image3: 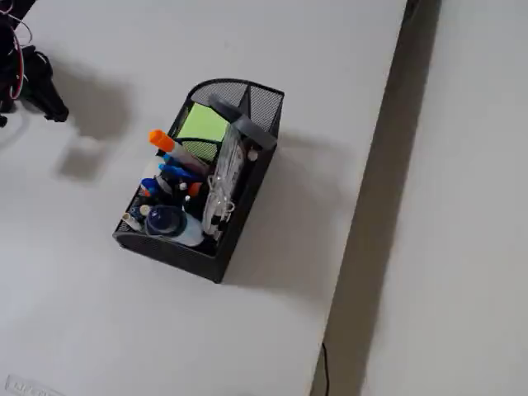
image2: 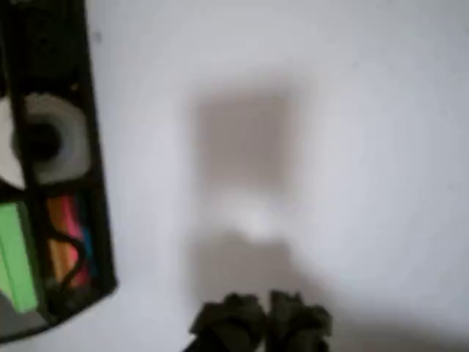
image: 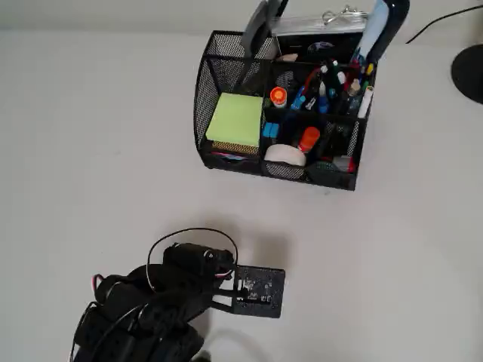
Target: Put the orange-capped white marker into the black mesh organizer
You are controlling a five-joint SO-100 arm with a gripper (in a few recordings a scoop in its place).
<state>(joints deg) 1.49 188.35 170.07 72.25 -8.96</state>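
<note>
Orange-capped white marker (image: 278, 98) stands inside black mesh organizer (image: 226, 162); tool (image2: 261, 320) empty, fingers together, well apart. Retreat clear of organizer.

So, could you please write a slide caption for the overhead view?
Orange-capped white marker standing in the black mesh organizer beside green sticky notes; robot arm apart on the white table.

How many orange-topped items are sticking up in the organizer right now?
2 in the overhead view: the orange-capped white marker in a middle compartment of the black mesh organizer, and a stubby orange-topped bottle nearer the front. Others may be hidden among the pens.
</note>
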